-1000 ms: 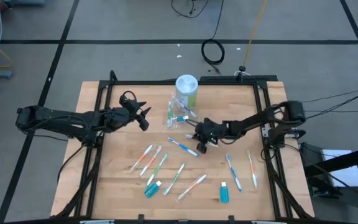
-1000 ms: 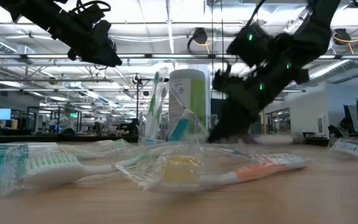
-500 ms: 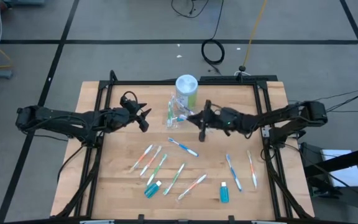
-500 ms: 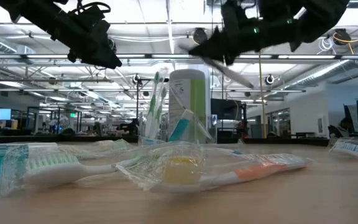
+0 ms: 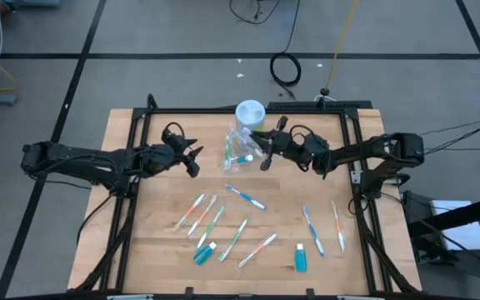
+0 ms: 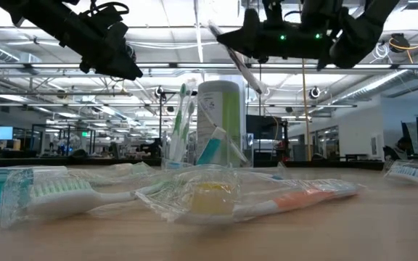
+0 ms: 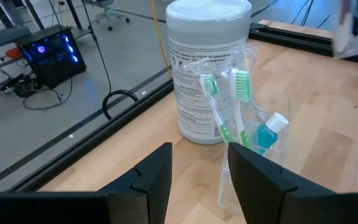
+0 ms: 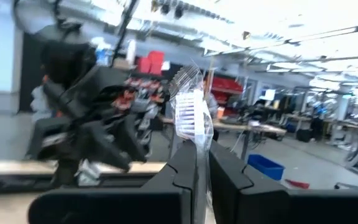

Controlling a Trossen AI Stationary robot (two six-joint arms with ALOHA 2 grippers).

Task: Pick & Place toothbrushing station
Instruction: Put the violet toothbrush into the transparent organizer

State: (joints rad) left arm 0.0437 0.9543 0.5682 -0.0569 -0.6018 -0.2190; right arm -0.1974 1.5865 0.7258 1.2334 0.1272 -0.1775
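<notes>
Holding one wrapped toothbrush in my right tool, I keep it in the air just beside the clear cup and the white canister. My fingers are pressed together on its handle, and the white bristles stand up above them in the right wrist view. In the low view the same brush slants down from my right tool, high over the tabletop.

My left tool hangs on the other side of the cup with its fingers apart and nothing between them.

From above I count eight wrapped toothbrushes lying on the tabletop: one blue near the middle, four in front of it, one more toward the front edge, and two on the right side. Two small blue tubes lie there also, one at the front left and one at the front right.

The left wrist view shows what the high view cannot: two green toothbrushes and one blue tube stand inside the cup. From above these are only a blur of colour.

In the low view a wrapped toothbrush with orange handle fills the front, and another is cut off at the edge.
</notes>
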